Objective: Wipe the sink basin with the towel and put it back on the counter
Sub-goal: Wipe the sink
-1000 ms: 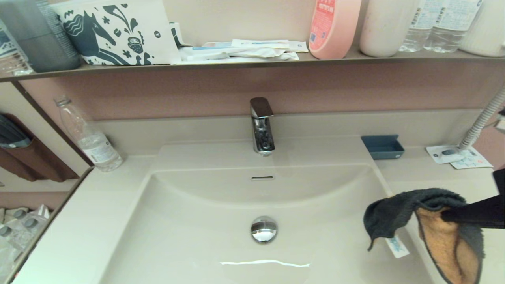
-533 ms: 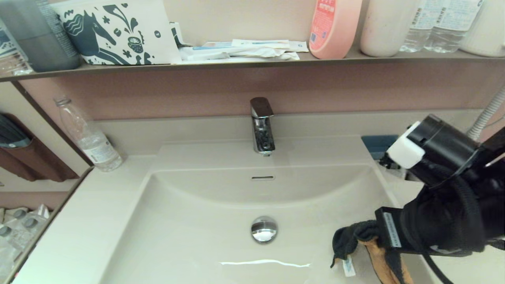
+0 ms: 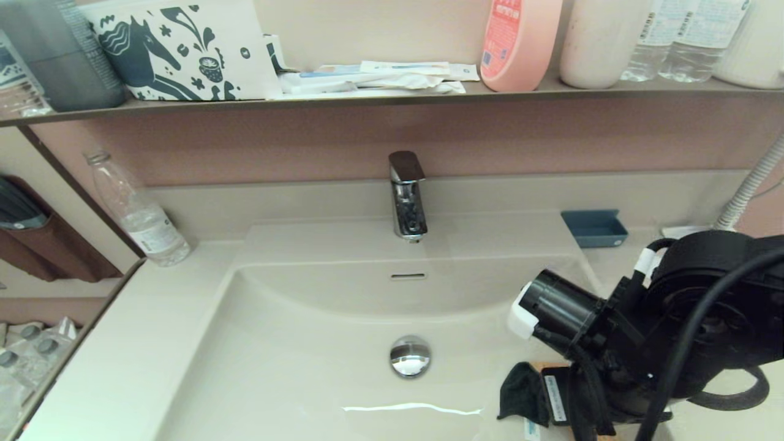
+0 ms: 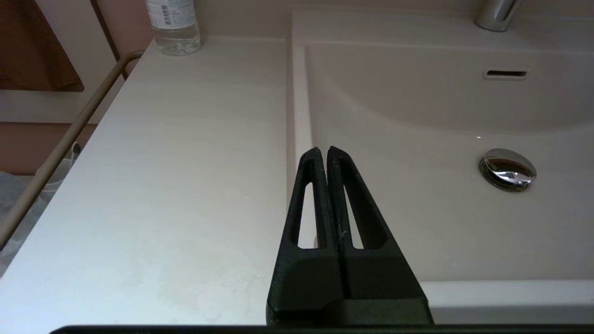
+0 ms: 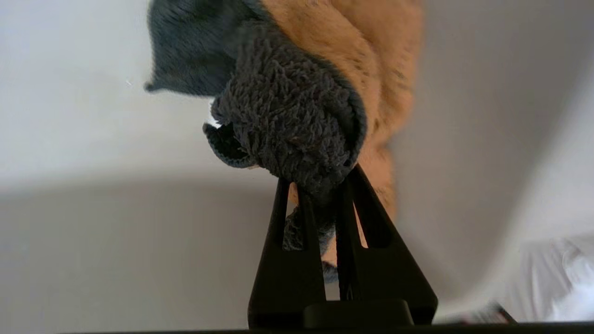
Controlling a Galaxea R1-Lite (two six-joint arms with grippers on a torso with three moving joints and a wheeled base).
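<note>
The cream sink basin (image 3: 294, 367) fills the middle of the head view, its chrome drain plug (image 3: 410, 355) at the centre. My right arm (image 3: 674, 318) reaches down into the basin's right front corner. In the right wrist view my right gripper (image 5: 320, 181) is shut on the towel (image 5: 287, 125), a bunched dark grey fold with the orange face behind it, over the basin floor. From the head camera only a dark corner of the towel (image 3: 520, 398) and its white tag show beside the wrist. My left gripper (image 4: 323, 150) is shut and empty above the basin's left rim, beside the counter (image 4: 185, 162).
A chrome faucet (image 3: 406, 196) stands behind the basin. A plastic bottle (image 3: 138, 211) leans at the counter's back left. A blue dish (image 3: 594, 228) and a corrugated hose (image 3: 747, 190) are at the back right. A dark shelf (image 3: 367, 101) with several items runs above.
My right arm has swung left from over the right counter and tipped down into the basin's right side. The hanging towel has dropped low and is now mostly hidden under the wrist.
</note>
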